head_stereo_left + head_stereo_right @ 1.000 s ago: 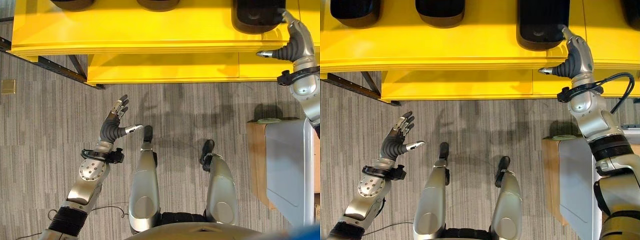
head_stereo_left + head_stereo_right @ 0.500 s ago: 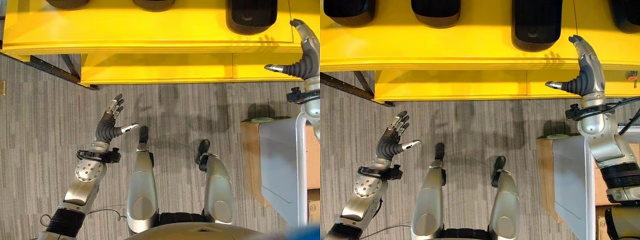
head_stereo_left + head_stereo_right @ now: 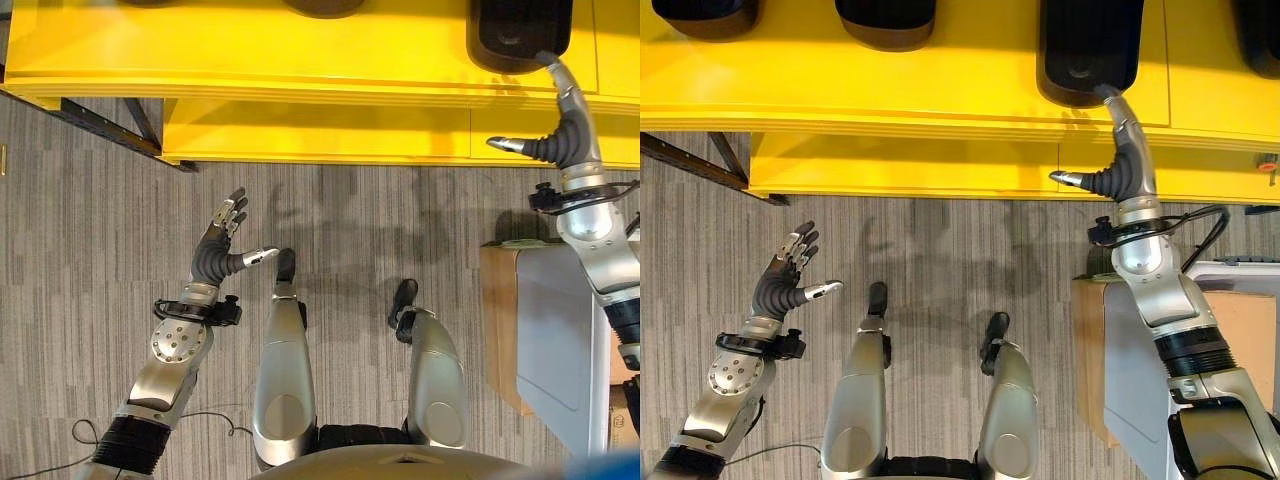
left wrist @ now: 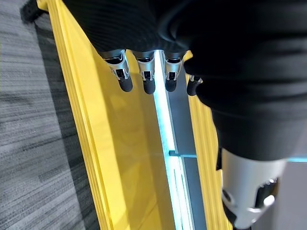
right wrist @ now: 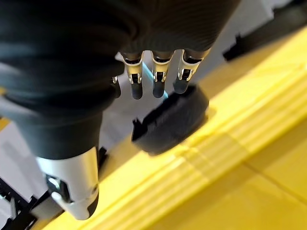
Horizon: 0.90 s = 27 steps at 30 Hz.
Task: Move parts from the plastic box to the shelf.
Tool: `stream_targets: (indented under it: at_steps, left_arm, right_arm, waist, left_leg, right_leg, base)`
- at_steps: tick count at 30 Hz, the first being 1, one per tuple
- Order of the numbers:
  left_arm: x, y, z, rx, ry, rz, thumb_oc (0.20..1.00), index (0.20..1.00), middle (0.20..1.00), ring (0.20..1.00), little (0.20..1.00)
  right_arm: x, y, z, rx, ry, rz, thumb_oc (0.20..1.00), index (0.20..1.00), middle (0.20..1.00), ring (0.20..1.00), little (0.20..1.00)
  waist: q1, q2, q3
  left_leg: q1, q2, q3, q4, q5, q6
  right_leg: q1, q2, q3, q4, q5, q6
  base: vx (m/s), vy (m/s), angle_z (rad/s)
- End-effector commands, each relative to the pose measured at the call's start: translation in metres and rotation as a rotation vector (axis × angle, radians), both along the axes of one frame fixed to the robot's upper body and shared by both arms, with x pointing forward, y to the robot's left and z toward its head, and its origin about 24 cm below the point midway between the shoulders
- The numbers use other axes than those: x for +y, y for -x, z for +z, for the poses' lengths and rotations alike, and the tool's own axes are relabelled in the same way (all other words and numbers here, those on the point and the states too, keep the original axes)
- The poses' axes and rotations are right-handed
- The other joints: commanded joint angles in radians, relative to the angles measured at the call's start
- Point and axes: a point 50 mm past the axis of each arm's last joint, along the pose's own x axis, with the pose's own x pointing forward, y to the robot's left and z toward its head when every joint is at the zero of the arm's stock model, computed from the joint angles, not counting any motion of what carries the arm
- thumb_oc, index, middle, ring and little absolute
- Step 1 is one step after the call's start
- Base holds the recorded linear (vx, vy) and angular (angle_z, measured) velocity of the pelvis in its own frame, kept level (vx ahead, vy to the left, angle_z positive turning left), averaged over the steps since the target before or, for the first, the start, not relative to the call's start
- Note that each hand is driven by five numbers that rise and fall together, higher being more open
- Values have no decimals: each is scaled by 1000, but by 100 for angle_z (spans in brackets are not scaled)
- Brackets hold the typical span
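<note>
Parts sit on the yellow shelf (image 3: 940, 90): black part (image 3: 885, 20) toward the left, black part (image 3: 1090, 45) further right. Left hand (image 3: 785, 280) hangs spread and empty over the floor. Right hand (image 3: 1120, 160), fingers straight, fingertips at the right part, thumb out. I judge it a placing step; next, fetch another part from the plastic box (image 3: 1140, 360)

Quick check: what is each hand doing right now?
Left hand: open, empty, fingers spread above the floor.
Right hand: open, holding nothing, fingertips reaching to the black part on the yellow shelf.
</note>
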Motion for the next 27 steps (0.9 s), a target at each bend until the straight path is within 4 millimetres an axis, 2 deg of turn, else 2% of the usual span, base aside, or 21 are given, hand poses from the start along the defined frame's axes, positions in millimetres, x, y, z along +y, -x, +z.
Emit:
stream_targets:
  at_steps: [1,8,21,27]
  left_arm:
    - [6,10,13,-70,-32,19,1000,1000,1000,1000,1000]
    - [7,11,13,-71,-31,28,1000,1000,1000,1000,1000]
    - [7,11,14,-76,-29,28,1000,1000,1000,1000,1000]
    - [7,11,14,-72,-27,25,1000,1000,1000,1000,1000]
  right_arm:
    - [5,-3,25,-87,-42,48,1000,1000,1000,1000,1000]
    - [14,-11,10,-9,-71,83,1000,1000,1000,1000,1000]
    - [-6,-22,6,39,-127,-5,1000,1000,1000,1000,1000]
    - [-9,-26,9,46,-131,-14,1000,1000,1000,1000,1000]
  waist:
    - [4,-27,-39]
    - [7,-26,-36]
    - [14,-30,-36]
    - [16,-30,-36]
  left_leg:
    - [4,5,15,87,-103,28]
    - [-10,4,15,93,-104,29]
    - [-28,1,8,99,-107,32]
    - [-32,-1,5,101,-108,32]
  right_leg:
    - [38,10,50,-63,76,2]
    - [33,8,50,-68,79,1]
    - [21,8,46,-64,81,2]
    - [18,9,45,-64,80,1]
  base:
    - [0,0,0]
    - [0,0,0]
    - [0,0,0]
    - [0,0,0]
